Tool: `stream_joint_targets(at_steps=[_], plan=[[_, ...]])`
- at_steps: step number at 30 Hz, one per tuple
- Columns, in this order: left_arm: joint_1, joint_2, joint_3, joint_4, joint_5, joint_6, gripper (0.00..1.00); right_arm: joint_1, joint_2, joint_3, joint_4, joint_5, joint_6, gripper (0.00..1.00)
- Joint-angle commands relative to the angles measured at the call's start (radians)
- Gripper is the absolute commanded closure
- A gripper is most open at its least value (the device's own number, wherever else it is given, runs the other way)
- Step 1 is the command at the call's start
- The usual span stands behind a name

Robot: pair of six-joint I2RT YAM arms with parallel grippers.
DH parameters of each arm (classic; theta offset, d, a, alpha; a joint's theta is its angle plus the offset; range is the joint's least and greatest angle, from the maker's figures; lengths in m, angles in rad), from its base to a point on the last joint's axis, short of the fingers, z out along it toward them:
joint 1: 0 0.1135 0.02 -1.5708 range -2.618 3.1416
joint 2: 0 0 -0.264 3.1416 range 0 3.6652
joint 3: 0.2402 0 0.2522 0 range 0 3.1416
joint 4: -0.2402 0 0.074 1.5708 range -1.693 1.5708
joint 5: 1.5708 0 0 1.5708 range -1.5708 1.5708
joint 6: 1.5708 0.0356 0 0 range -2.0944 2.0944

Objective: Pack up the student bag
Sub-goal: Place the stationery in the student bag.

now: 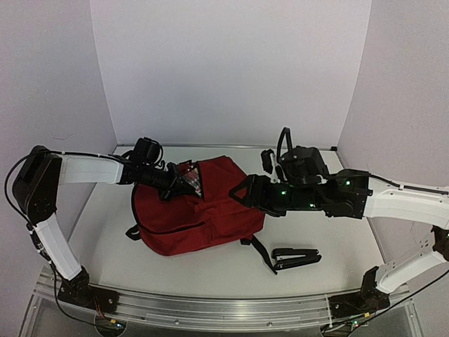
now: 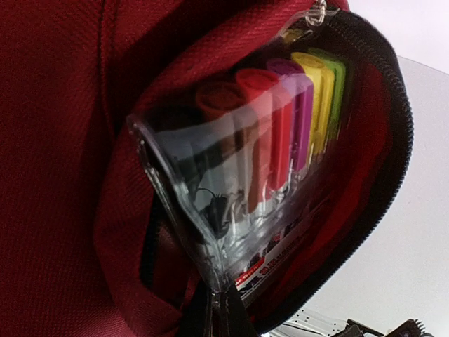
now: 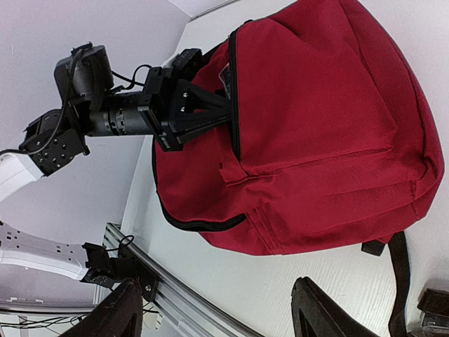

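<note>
Student bag [image 1: 203,217] flat, long axis left-right

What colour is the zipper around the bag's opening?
The zipper is black; the left wrist view shows it best.

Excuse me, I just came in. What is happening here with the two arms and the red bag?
The left gripper, jaws shut, holds a clear pouch of coloured markers partly inside an open zipped compartment of the student bag. The right gripper hovers beside the bag with its jaws open, holding nothing. A black stapler lies in front of the bag, not yet packed.
</note>
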Motion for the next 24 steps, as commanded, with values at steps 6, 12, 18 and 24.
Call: stream_joint_targets(at_steps=[6,12,18,24], plan=[[-0.054,0.096,0.148,0.086,-0.013,0.043,1.0,0.007,-0.048,-0.024,-0.004,0.025,0.011,0.28],[-0.055,0.034,0.15,-0.003,-0.065,0.115,0.92,0.014,-0.022,0.042,-0.038,0.061,-0.047,0.27],[-0.053,-0.044,0.123,-0.107,-0.133,0.19,0.71,0.069,0.212,0.345,-0.254,0.28,-0.179,0.25],[-0.041,-0.144,0.072,-0.179,-0.198,0.231,0.57,0.089,0.451,0.544,-0.323,0.446,-0.25,0.22]])
